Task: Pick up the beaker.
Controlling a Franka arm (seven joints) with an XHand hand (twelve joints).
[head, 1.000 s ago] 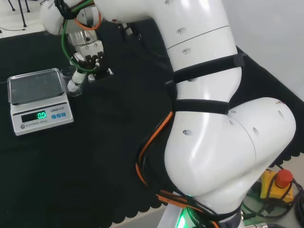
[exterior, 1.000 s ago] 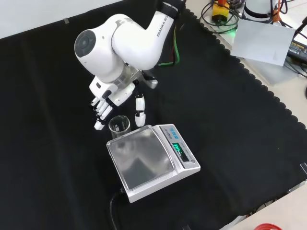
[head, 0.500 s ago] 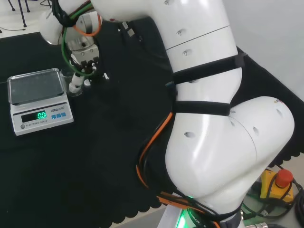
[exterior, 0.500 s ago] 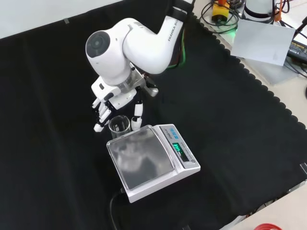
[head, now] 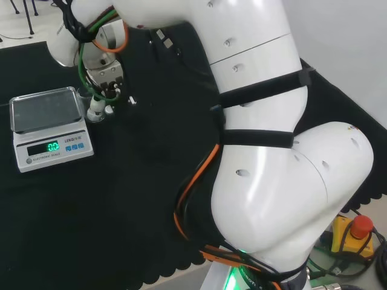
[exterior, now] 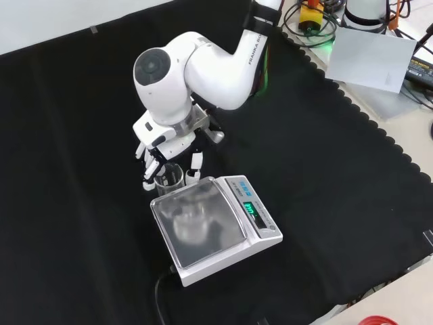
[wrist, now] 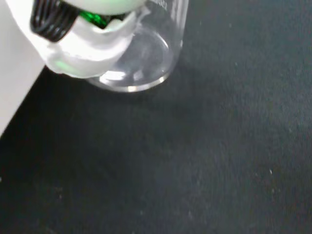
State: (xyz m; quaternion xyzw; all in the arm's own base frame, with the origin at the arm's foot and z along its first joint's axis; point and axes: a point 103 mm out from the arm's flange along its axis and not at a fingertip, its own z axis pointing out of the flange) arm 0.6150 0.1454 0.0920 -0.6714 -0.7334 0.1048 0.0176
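In the wrist view the small clear glass beaker [wrist: 146, 53] stood upright on the black cloth [wrist: 195, 161], its round base flat on the fabric, and nothing could be seen inside it. A white finger [wrist: 92, 53] lay close across its wall; whether they touched could not be told.

In the front view the same beaker [exterior: 168, 177] stood just off the far corner of the white digital scale [exterior: 223, 227] with its steel pan, at about eleven o'clock from the pan's middle. It was a short, straight-walled cylinder with an open mouth.

The black and white hand [exterior: 162, 142] hung directly above and around the beaker, at twelve o'clock from it. Its fingers had drawn in and pointed down, some at the beaker's nine o'clock side and one at its three o'clock side, closing on the glass from both sides.

In the head view the hand [head: 103, 84] sat at the scale's [head: 51, 142] two o'clock corner.
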